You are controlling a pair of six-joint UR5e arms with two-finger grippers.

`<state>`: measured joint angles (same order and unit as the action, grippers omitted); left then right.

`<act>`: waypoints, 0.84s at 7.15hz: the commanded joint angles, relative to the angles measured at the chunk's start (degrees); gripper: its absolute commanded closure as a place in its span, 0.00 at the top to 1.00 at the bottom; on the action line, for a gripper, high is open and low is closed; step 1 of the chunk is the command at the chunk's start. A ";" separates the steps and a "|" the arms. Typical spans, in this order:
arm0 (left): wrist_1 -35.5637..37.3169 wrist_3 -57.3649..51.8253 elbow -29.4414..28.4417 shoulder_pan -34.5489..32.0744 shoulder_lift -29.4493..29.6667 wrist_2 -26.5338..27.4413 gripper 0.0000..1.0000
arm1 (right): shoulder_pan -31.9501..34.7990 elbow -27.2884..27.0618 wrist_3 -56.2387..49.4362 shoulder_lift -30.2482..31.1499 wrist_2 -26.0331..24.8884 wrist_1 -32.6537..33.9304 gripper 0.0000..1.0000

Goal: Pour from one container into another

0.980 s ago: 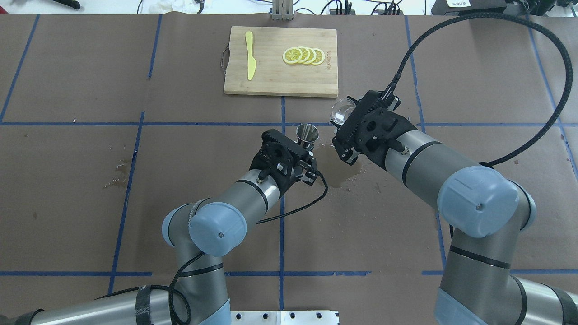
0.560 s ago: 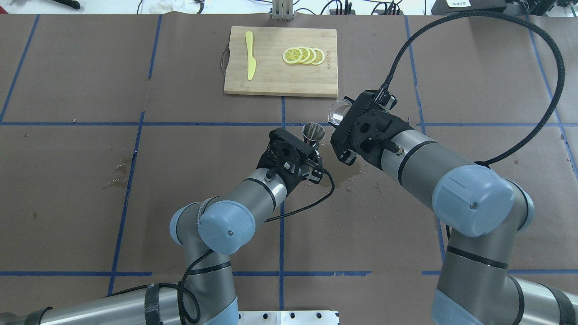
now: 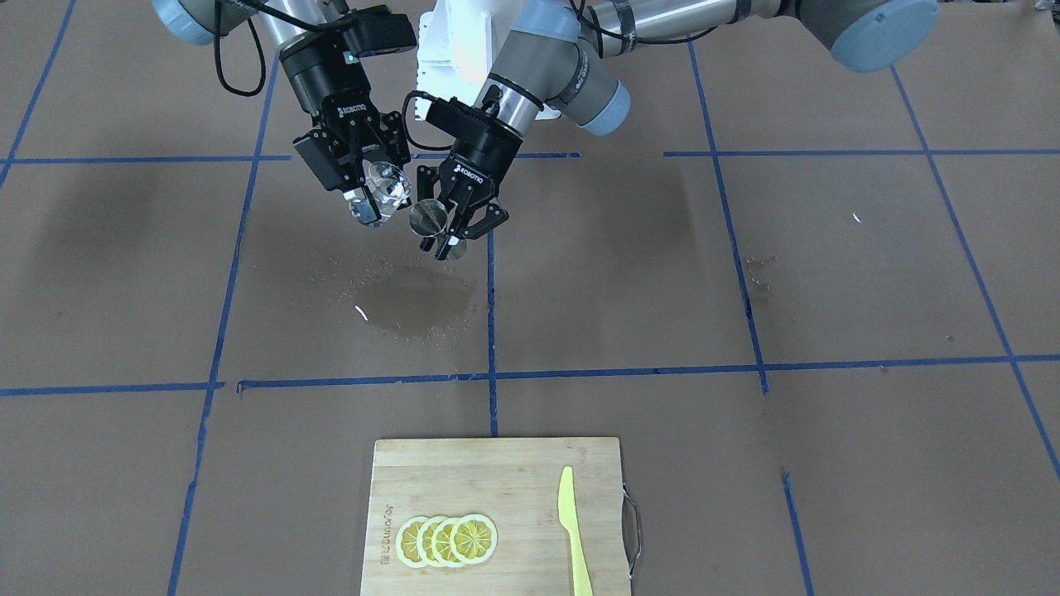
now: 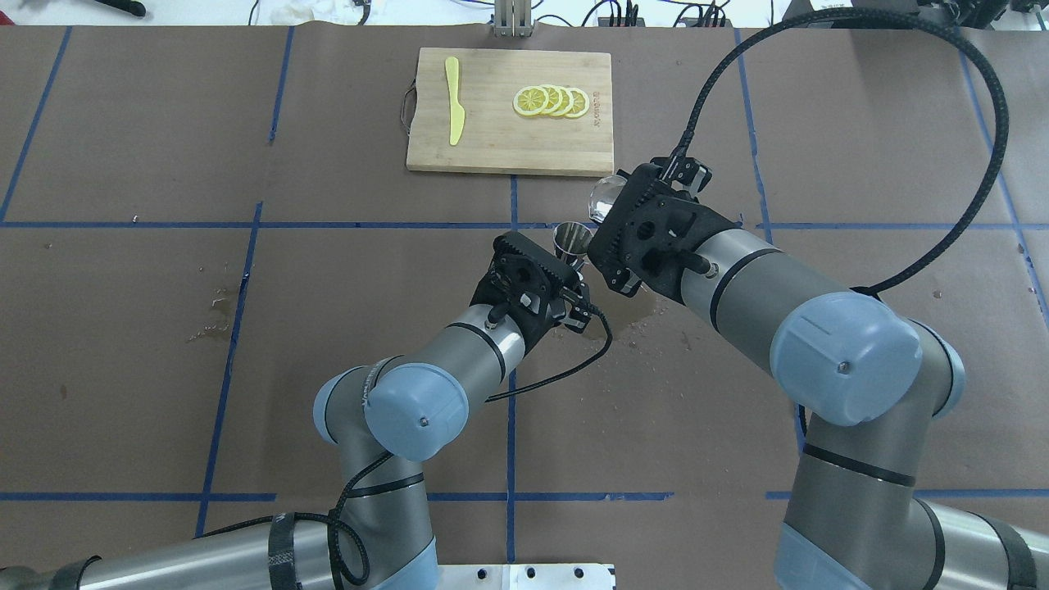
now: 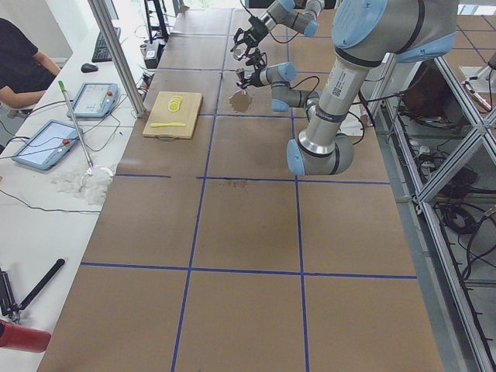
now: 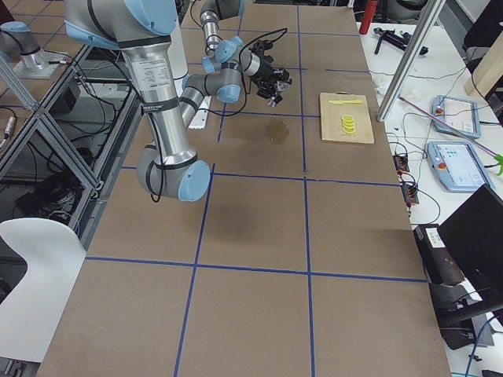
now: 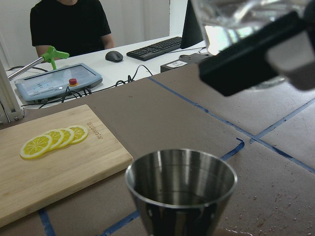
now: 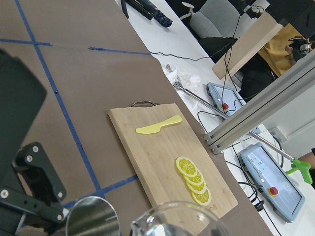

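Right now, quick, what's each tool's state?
Left tool: closed, holding the metal cup.
Right tool: closed, holding the clear glass.

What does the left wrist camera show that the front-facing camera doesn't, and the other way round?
Only the left wrist view: a seated person, a keyboard and a mouse beyond the table. Only the front-facing view: the wet patch on the paper, the yellow knife, and the left gripper clamped on the cup. Both: the cup, the glass in the right gripper, and the lemon slices on the cutting board.
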<state>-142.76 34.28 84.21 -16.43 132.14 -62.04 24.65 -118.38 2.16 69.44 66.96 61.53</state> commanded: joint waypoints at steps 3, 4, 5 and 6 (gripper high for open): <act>-0.15 0.00 -0.01 0.00 0.04 -0.01 0.00 | -0.21 0.60 -3.12 -0.35 -0.17 0.08 0.00; -0.15 0.00 -0.10 0.00 0.04 -0.01 0.00 | -0.21 0.52 -4.08 -0.35 -0.25 0.17 0.00; -0.15 0.00 -0.10 0.00 0.04 -0.01 0.00 | -0.39 0.60 -5.05 -0.44 -1.12 0.17 0.00; -0.15 0.00 -0.10 0.00 0.04 -0.01 0.00 | -0.65 0.43 -6.19 -1.05 -2.44 1.65 0.00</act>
<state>-142.91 34.28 84.13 -16.44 132.18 -62.05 24.26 -117.84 -2.71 68.89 65.82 62.04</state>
